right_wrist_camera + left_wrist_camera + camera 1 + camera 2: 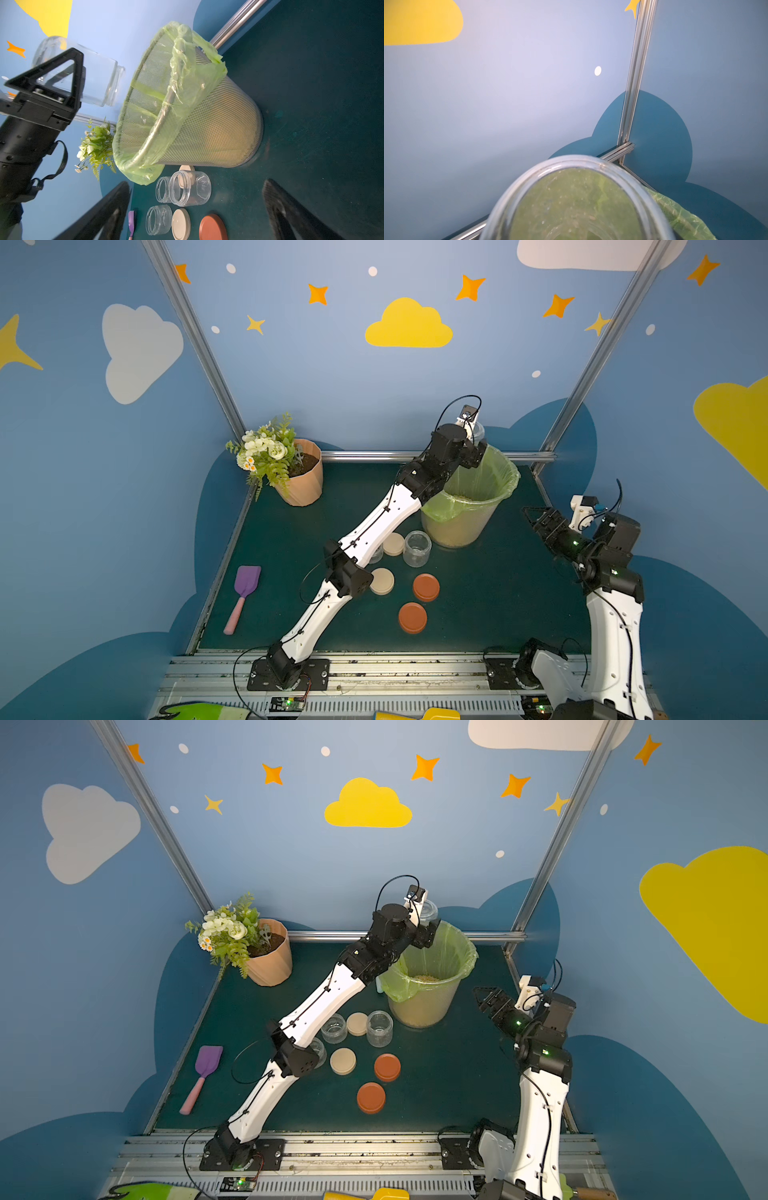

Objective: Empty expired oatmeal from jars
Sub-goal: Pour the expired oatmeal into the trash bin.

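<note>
My left gripper (473,441) is shut on a clear jar (83,70), tipped with its mouth toward the mesh bin (218,133) lined in green plastic. The held jar (575,203) looks empty, and through its base I see the green liner. Pale oatmeal (426,978) lies in the bin. Three more open, empty jars (379,1028) (333,1028) (159,219) stand on the mat, one partly under my left arm. Two beige lids (343,1060) and two rust-red lids (387,1067) lie beside them. My right gripper (530,514) hangs open to the right of the bin, holding nothing.
A peach flowerpot (301,477) with white flowers and dark soil stands at the back left. A purple scoop with a pink handle (245,593) lies near the left edge. Blue walls and metal frame rails close the mat in at the back and sides.
</note>
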You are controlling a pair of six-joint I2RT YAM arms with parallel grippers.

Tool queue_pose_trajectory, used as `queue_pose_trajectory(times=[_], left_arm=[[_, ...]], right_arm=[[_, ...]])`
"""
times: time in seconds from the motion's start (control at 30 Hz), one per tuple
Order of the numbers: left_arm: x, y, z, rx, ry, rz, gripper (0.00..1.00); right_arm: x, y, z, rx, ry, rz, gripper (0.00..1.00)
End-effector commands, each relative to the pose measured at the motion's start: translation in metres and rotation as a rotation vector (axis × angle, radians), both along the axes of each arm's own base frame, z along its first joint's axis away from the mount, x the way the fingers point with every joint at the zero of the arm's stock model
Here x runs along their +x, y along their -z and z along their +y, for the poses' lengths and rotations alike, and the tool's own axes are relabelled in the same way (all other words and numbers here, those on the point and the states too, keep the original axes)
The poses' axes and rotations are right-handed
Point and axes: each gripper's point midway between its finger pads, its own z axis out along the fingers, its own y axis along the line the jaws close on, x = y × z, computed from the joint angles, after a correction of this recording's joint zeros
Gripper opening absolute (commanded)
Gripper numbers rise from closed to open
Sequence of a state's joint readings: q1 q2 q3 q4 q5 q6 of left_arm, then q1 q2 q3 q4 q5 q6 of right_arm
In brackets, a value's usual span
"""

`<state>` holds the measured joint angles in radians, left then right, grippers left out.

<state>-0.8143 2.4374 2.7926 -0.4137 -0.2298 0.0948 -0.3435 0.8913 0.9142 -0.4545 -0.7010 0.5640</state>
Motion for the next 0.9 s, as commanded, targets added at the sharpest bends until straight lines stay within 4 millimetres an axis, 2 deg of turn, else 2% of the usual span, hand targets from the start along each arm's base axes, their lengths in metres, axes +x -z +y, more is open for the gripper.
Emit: queue_pose_trajectory(times=[0.0, 0.07, 0.13, 0.2, 0.33, 0.47, 0.67, 0.73, 0.87], left_arm=[[-0.029, 0.007, -0.016, 0.033, 0.052, 0.031, 0.03], [-0.018, -0.011, -0.016, -0.097, 0.038, -0.087, 0.03], [-0.012, -0.022, -0.01, -0.124, 0.028, -0.085, 0.03], [-0.032, -0.025, -0.014, -0.021, 0.079, -0.047, 0.03], [-0.031, -0.034, -0.011, -0.166, 0.045, -0.081, 0.03], [-0.027, -0.047, 0.017, -0.363, 0.018, -0.083, 0.03], [-0.042, -0.074, 0.038, -0.419, -0.019, -0.106, 0.03], [-0.05, -0.083, 0.052, -0.487, -0.037, -0.087, 0.03], [-0.069, -0.102, 0.097, -0.667, -0.103, -0.032, 0.03]], right_arm=[[-0.001, -0.006, 0.003, -0.026, -0.018, -0.016, 0.98], [0.002, -0.005, 0.0, -0.029, 0.006, -0.033, 0.98], [0.005, -0.007, 0.002, -0.006, -0.005, -0.042, 0.98], [0.004, -0.008, 0.008, -0.017, -0.042, -0.029, 0.98], [0.01, -0.003, 0.008, -0.011, -0.027, -0.036, 0.98], [0.013, -0.006, 0.018, 0.005, -0.062, -0.04, 0.98], [0.018, -0.026, 0.03, 0.079, -0.091, -0.091, 0.98], [0.017, -0.037, 0.036, 0.115, -0.113, -0.115, 0.98], [0.012, -0.067, 0.05, 0.185, -0.141, -0.197, 0.98]])
